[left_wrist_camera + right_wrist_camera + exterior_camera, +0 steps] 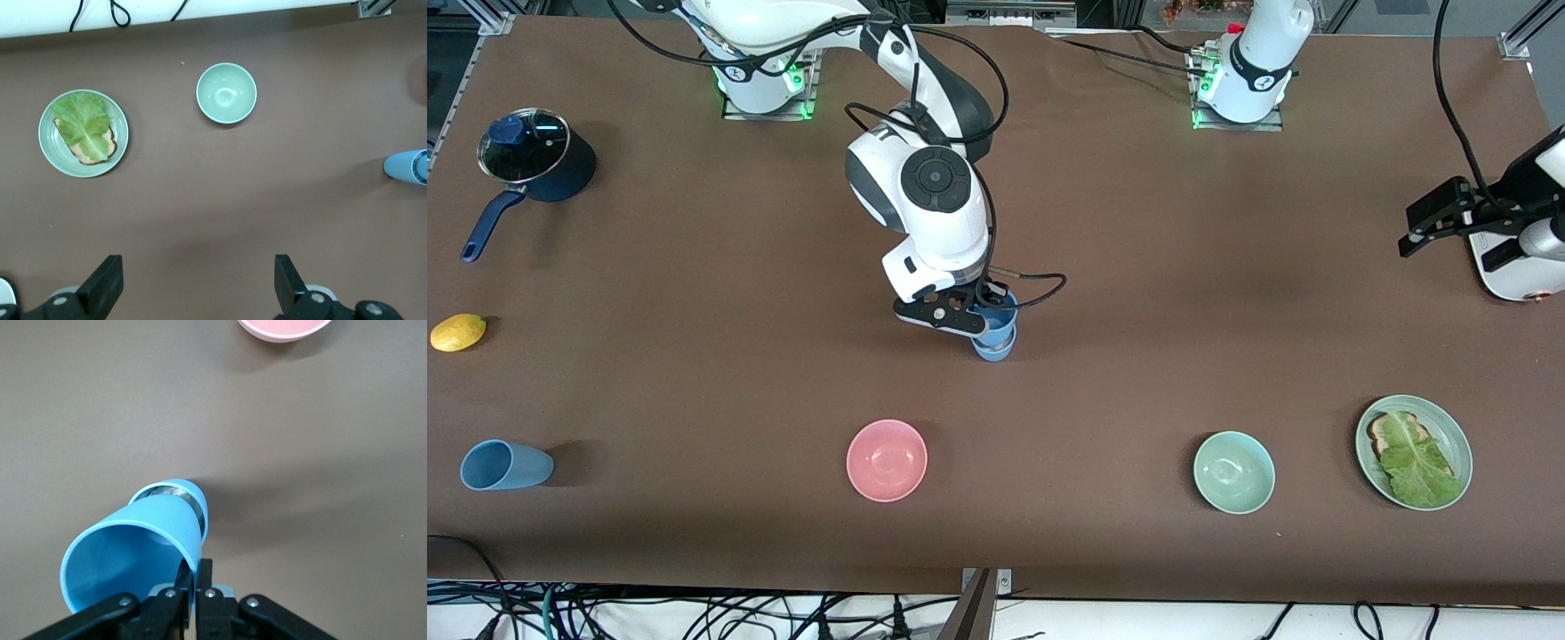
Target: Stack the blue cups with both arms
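Where visible: three blue cups (996,333), two bowls (887,460)

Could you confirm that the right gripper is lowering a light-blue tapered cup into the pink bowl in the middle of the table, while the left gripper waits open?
Not quite: the right gripper, shut on the light-blue tapered cup's rim, holds it over a second light-blue cup, not the pink bowl, which lies nearer the front camera. The right wrist view shows this. The left gripper does wait open.
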